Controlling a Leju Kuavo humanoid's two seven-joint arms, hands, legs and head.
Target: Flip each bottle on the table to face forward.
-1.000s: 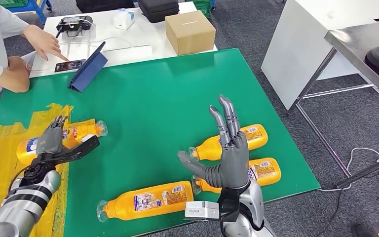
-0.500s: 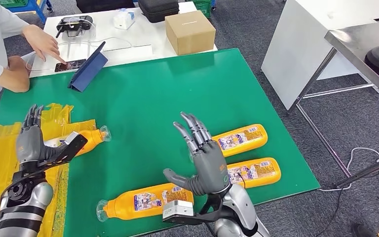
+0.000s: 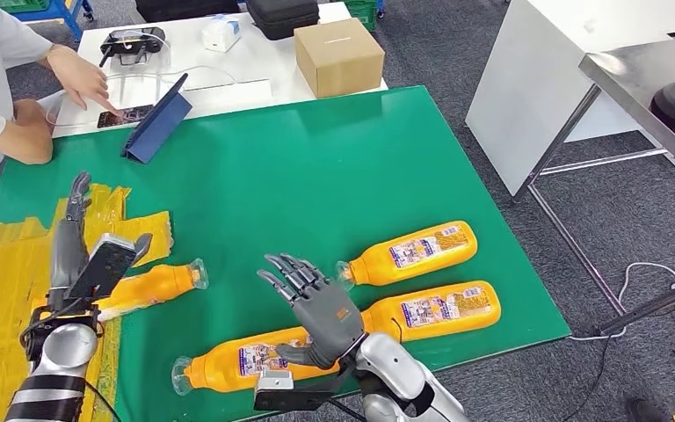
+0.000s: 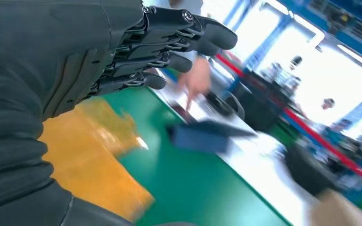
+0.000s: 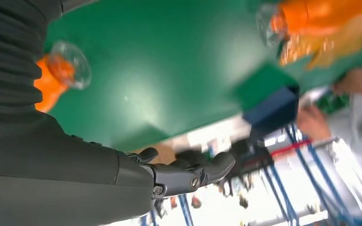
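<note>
- My left hand (image 3: pixel 83 251) was up over the 8 o'clock side of the green desk (image 3: pixel 299 167), fingers (image 3: pixel 76 189) stretched out straight and apart, nothing in them. The left wrist view showed the same hand (image 4: pixel 66 61) with its fingers (image 4: pixel 188 35) spread over the yellow sheet (image 4: pixel 94 155).
- My right hand (image 3: pixel 321 308) hovered around 6 o'clock, palm down, fingers (image 3: pixel 288 268) fanned out and empty. It was right above the front bottle (image 3: pixel 228 365), but I couldn't tell if it actually touched it.
- That front bottle lay on its side along the near edge, cap toward 8 o'clock, label facing up.
- The left bottle (image 3: pixel 154 286) lay on its side just beside my left hand at about 8 o'clock, cap pointing toward 3 o'clock, partly on the yellow sheet (image 3: pixel 0 272). No label that I could make out.
- Two more bottles at about 4 o'clock, both on their sides with labels up and caps toward 9 o'clock: the far right bottle (image 3: pixel 413 251) and the near right bottle (image 3: pixel 439 308), close together but not touching.
- At 11 o'clock a person's hand (image 3: pixel 83 79) was poking at a phone (image 3: pixel 125 115) on the white table (image 3: pixel 246 57) behind, next to a propped-up blue tablet case (image 3: pixel 156 123).
- A cardboard box (image 3: pixel 338 55) sat at 12 o'clock on that white table.
- The right wrist view was blurry, but showed two orange bottles with clear caps, the blue tablet case and a person.
</note>
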